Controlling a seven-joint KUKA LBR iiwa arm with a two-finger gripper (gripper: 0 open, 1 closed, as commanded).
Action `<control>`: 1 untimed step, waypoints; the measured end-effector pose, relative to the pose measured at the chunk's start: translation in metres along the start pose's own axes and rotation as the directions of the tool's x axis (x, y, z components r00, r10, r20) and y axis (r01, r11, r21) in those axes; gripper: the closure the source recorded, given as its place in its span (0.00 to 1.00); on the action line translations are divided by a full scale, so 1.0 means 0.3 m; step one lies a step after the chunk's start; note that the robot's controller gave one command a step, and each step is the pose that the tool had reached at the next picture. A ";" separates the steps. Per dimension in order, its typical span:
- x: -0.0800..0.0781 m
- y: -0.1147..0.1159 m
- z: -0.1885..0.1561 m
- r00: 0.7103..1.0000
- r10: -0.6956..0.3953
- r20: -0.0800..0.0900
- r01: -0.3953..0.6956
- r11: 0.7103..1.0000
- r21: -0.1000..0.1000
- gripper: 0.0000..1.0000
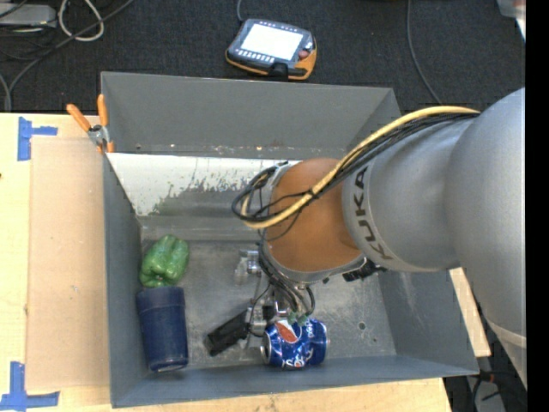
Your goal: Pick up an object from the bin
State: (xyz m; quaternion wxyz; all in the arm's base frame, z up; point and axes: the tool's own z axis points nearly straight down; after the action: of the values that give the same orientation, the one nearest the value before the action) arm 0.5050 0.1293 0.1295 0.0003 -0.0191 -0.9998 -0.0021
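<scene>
My gripper [279, 309] hangs low near the bin's front wall, under the arm's orange cover. It is right above a crushed blue soda can [296, 343] with a red and white logo, lying at the front middle. The small black oblong thing [226, 336] on its left is one of the gripper's own fingers, spread out. I cannot make out anything held in the gripper.
A dark blue cylindrical cup [163, 328] lies on its side along the left wall at the front. A green toy pepper [164, 261] sits just behind it. The arm and its cables cover the bin's right half.
</scene>
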 end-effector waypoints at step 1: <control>-0.026 -0.076 -0.059 0.999 0.047 -0.002 -0.047 0.999 0.000 0.00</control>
State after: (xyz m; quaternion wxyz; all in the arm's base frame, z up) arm 0.5119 0.1061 0.1471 0.0012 -0.0427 -0.9991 -0.0020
